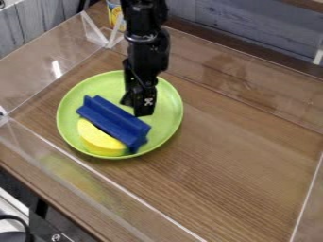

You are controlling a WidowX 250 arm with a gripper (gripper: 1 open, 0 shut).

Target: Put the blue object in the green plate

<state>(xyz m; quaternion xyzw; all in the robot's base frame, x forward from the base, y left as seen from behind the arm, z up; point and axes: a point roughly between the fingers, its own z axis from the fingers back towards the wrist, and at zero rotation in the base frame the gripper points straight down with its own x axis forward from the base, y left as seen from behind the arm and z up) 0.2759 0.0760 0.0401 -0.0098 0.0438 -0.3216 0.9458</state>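
Note:
The blue object (111, 121) lies inside the green plate (172, 115), slanting from upper left to lower right. Its lower side rests on a yellow piece (96, 141) that is also in the plate. My gripper (136, 102) points straight down over the plate's middle, just to the right of the block's upper end. Its black fingers stand open and hold nothing. I cannot tell whether a fingertip touches the block.
The plate sits on a wooden table (240, 151) ringed by low clear plastic walls (38, 66). The arm (143, 28) rises from the plate towards the top edge. Bare wood stretches to the right of the plate and in front of it.

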